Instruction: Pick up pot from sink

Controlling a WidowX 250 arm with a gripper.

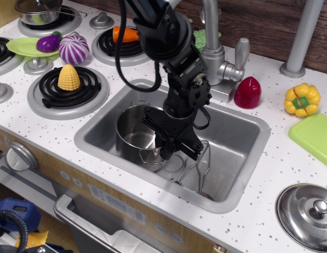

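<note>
The pot (136,134) is being gripped at its rim by the gripper (166,142) inside the sink (237,153); a straight, level lift is being called for.

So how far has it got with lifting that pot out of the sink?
Reaching looks done: the black hand is closed on the rim of the shiny steel pot. Lifting has not begun, since the pot still sits upright on the sink floor. Left: bringing it clear of the grey metal sink, where it remains.
</note>
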